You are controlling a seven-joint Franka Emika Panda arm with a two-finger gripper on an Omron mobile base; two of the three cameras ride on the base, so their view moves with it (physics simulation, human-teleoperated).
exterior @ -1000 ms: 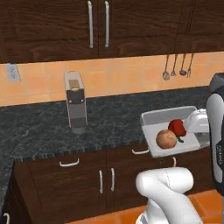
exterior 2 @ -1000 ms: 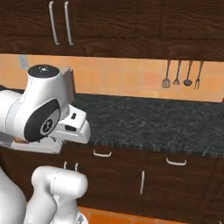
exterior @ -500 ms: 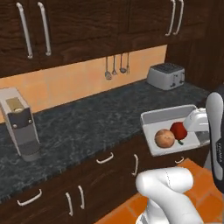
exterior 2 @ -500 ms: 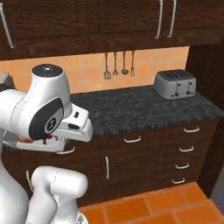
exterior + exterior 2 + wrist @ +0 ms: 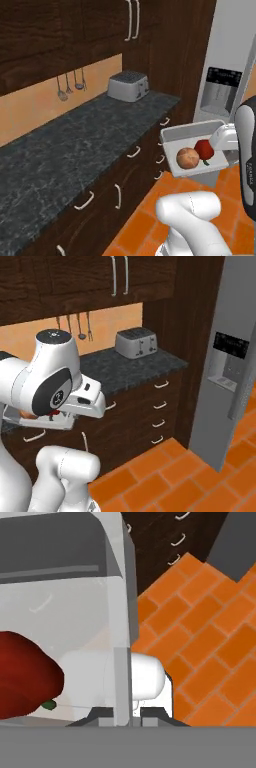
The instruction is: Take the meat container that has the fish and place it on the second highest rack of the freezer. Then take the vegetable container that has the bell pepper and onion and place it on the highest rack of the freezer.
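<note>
I hold the vegetable container (image 5: 189, 131), a shallow white tray, level in front of my arm. In it lie the round tan onion (image 5: 187, 158) and the glossy red bell pepper (image 5: 204, 149). My gripper (image 5: 228, 155) is shut on the tray's right wall. In the hand view the thin clear wall (image 5: 123, 612) runs up between the fingertips of the gripper (image 5: 123, 713), and the pepper (image 5: 25, 674) lies to its left. The grey fridge door (image 5: 227, 65) with its dispenser panel (image 5: 220, 92) stands just beyond the tray. The freezer's racks and the meat container with the fish are out of view.
A dark stone counter (image 5: 75, 145) with a silver toaster (image 5: 128, 86) runs along the left, over dark drawers (image 5: 157, 411). Utensils (image 5: 70, 86) hang on the orange wall. Orange tile floor (image 5: 200, 476) lies open before the fridge (image 5: 235, 356).
The whole picture has swung along the counter, so the camera moved: the coffee machine slid out and the toaster and fridge came in. The tray stays held in the same place by my arm.
</note>
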